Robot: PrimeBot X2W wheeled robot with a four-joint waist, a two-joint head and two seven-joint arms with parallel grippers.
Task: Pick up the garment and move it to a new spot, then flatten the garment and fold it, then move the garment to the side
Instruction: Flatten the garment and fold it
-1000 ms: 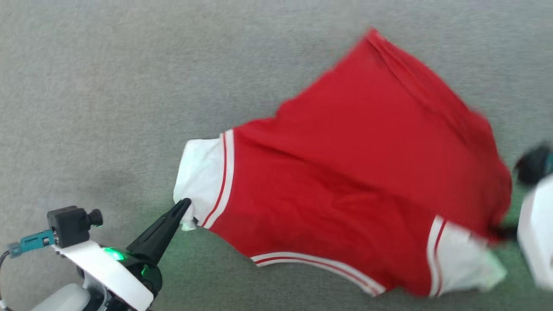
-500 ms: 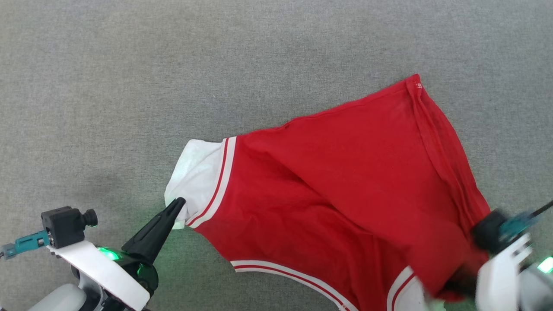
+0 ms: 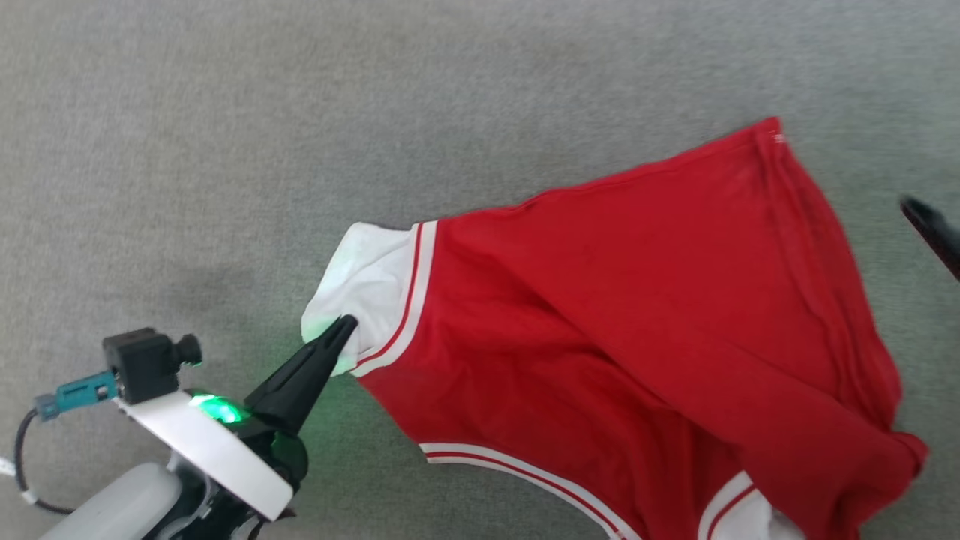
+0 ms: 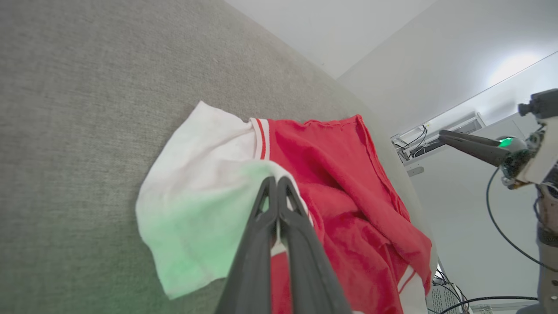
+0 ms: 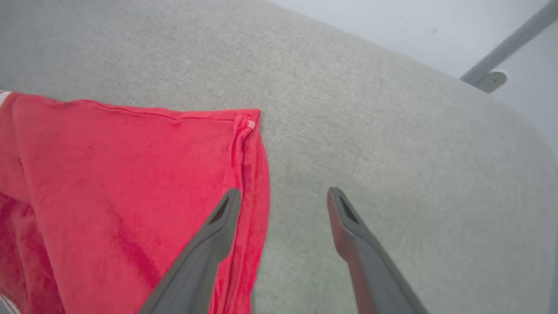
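Observation:
The garment (image 3: 615, 300), red with white sleeves and striped trim, lies spread but creased on the grey surface. My left gripper (image 3: 346, 324) is shut on the edge of the white left sleeve (image 3: 367, 270). The left wrist view shows the same pinch: the closed left gripper (image 4: 274, 181) bites the sleeve of the garment (image 4: 340, 165). At the right edge of the head view hovers my right gripper (image 3: 911, 206), apart from the cloth. In its own view the right gripper (image 5: 284, 192) is open and empty, one finger (image 5: 218, 226) over the hem of the garment (image 5: 109, 174).
A grey felt-like tabletop (image 3: 225, 112) stretches wide on the left and far side. Its rounded far edge (image 5: 501, 113) shows in the right wrist view, with a metal rod (image 5: 501, 61) beyond. Cables and equipment (image 4: 418, 139) sit past the table's edge.
My right gripper has opened, let go of the garment's right side and pulled away to the right. That side now rests on the table. The left gripper keeps its hold on the sleeve.

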